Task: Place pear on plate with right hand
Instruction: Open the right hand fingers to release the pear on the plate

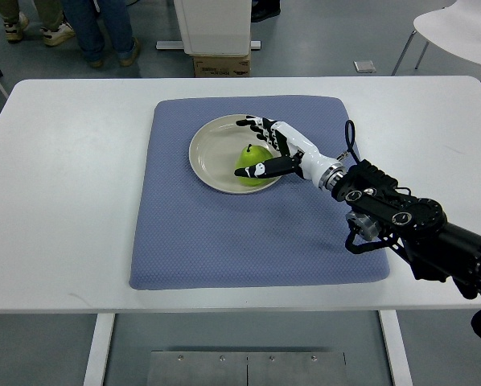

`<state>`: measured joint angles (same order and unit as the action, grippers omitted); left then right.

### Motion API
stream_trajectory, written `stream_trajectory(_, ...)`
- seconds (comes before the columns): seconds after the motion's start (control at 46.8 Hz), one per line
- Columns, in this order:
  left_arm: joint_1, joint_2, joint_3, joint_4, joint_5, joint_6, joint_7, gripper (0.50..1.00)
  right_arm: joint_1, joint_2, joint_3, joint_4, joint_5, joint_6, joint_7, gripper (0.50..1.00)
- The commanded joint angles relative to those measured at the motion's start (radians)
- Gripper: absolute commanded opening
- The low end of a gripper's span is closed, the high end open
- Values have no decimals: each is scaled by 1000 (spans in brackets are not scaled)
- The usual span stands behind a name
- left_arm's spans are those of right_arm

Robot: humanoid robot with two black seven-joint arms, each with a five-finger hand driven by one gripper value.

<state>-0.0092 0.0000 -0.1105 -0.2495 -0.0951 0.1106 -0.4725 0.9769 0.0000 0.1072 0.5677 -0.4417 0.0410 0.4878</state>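
White table (71, 201): rectangular, spans nearly the whole frame width, on pale legs visible at lower centre. Lying directly on it: one blue-grey textured mat (224, 233), roughly square, at centre, its lower edge near the table's lower edge.

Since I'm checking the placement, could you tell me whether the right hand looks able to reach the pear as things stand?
Yes, apparently: the right hand is already around the pear on the plate, with nothing between them.

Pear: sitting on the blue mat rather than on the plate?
No, the pear lies inside the plate, which rests on the blue mat, with the right hand around it.
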Motion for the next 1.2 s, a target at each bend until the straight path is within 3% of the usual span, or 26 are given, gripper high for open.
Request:
stream_trajectory(0.0, 0, 0, 0, 1, 0, 0, 0, 1000, 2, 0, -1, 0, 0, 0, 0, 998)
stream_trajectory(0.321, 0, 0, 0, 1, 0, 0, 0, 1000, 11, 0, 0, 1, 1, 20, 2, 1000)
stream_trajectory(0.556, 0, 0, 0, 1, 0, 0, 0, 1000, 13, -2, 5, 8, 1, 74, 9, 1000)
stream_trajectory(1.176, 0, 0, 0, -1, 0, 0, 0, 1000, 0, -163, 48, -2, 3, 83, 8, 1000)
